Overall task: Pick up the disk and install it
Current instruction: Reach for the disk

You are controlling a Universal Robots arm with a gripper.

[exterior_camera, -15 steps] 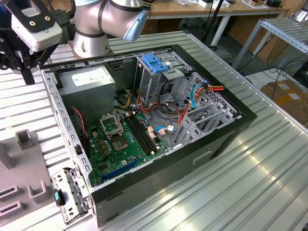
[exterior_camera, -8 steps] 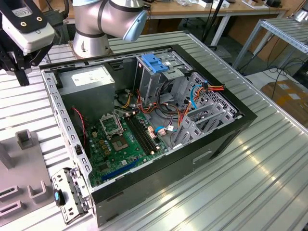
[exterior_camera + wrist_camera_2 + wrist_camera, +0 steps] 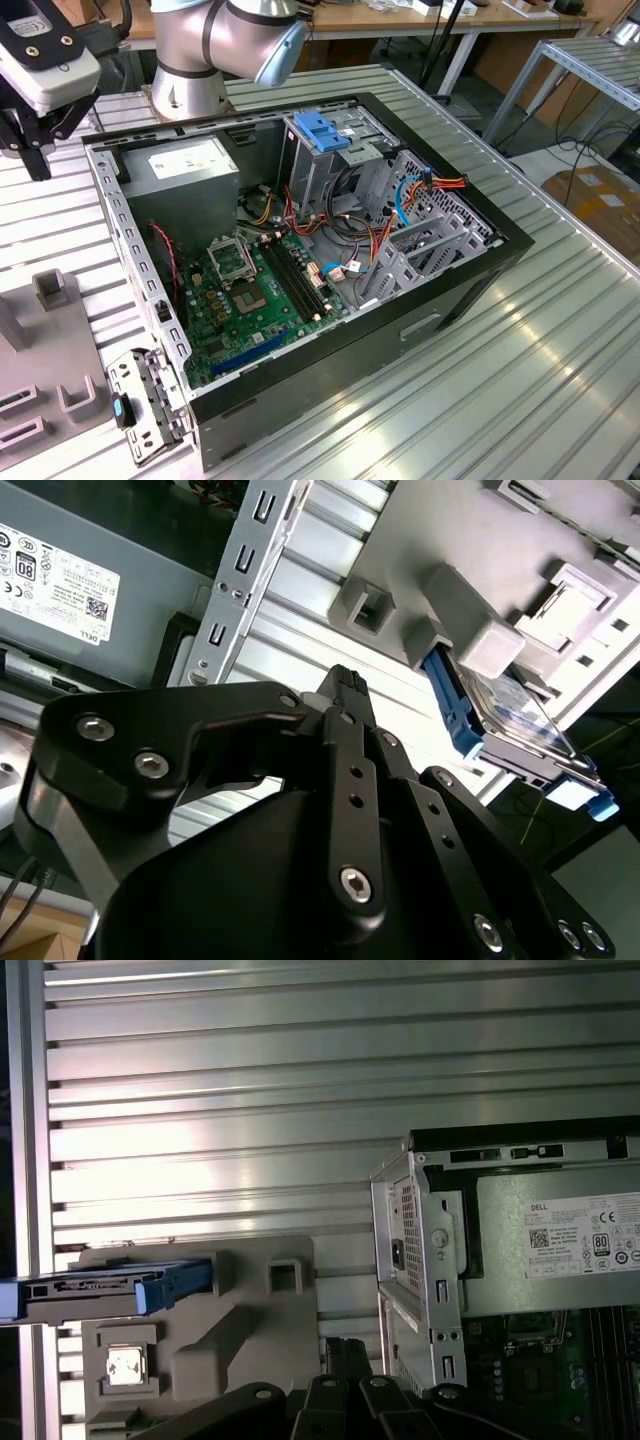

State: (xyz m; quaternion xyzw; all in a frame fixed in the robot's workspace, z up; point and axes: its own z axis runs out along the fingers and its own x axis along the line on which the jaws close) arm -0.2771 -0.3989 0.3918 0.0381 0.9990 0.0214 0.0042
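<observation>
Disk of dark silver metal, flat and rectangular with blue plastic side rails, stands on its short end in a slot of a pale grey moulded fixture on the ribbed aluminium worktop. It is not in the open black computer case where it is to be installed.

In the second wrist view the black pincer of the lone arm hangs above the worktop, well apart from the disk and touching nothing. The disk lies across the fixture from it, on the side away from the case and its grey power supply box with a white sticker. The disk's width runs parallel to the worktop's ribs (and square to the near wall of the case), so any approach has to meet its two broad faces from the sides.

The pincer is clenched; its own black links crowd the foreground of both wrist views. One end of the disk is cut off at the edge of the first wrist view, its lower edge is sunk in the fixture, and its label shows only in part.
</observation>
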